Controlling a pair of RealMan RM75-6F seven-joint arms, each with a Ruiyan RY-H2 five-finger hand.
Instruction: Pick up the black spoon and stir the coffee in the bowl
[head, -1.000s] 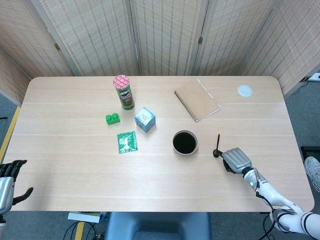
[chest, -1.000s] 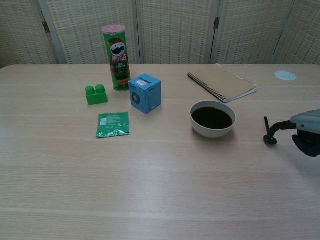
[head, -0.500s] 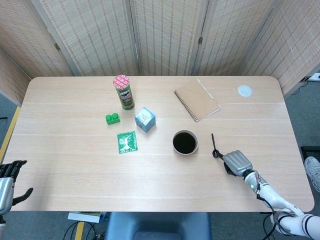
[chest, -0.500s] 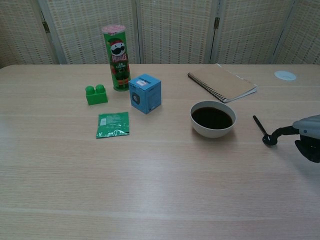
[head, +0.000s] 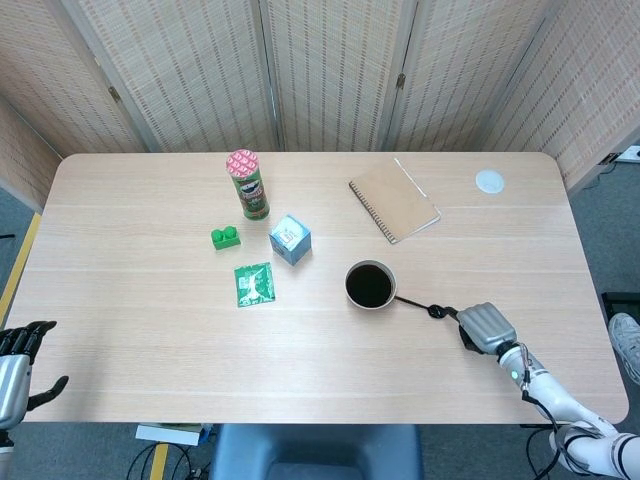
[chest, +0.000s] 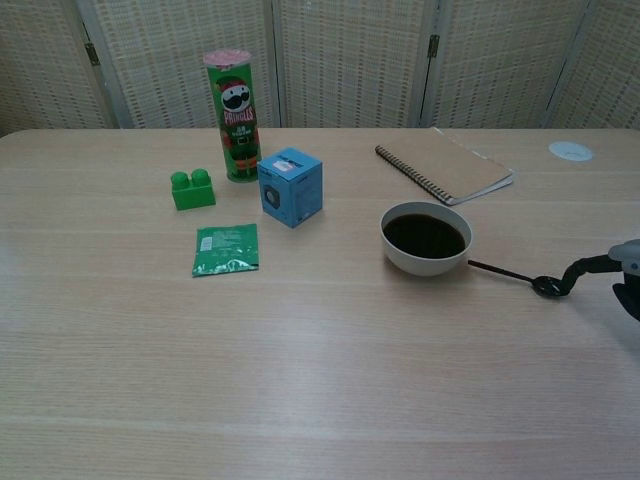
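A: Right robot hand (head: 485, 327) — what's it doing now?

B: Sits near the tabletop's (head: 150, 300) right front corner, fingers curled under, one dark fingertip (chest: 585, 266) touching the bowl end of the black spoon (head: 420, 303). Whether it's truly pinching the spoon or just pushing it, can't tell; chest view cuts most of the hand off at the frame edge.

A: What's changed vs a sec ago?

B: Spoon has swung. It lay flat w/ its handle pointing to the far edge; now it lies flat on the tabletop, handle pointing left, tip reaching the rim of the bowl (head: 352, 296) or just beside it. The hand has also slid back twd the front-right corner.

A: Meaning for the task?

B: Looks like the spoon isn't lifted; it swung round or got dragged rather than picked up. Also the wrong end faces the coffee (chest: 424, 235): handle twd the bowl, scoop end at the hand. My guess: it needs a fresh, firmer grasp before any stirring. Coffee seems undisturbed.

A: Left robot hand (head: 18, 365)?

B: Idle past the front left corner, fingers apart, holding nothing.

A: Bowl location?

B: Right of centre on the tabletop, well clear of the notebook (head: 394, 200) behind it.
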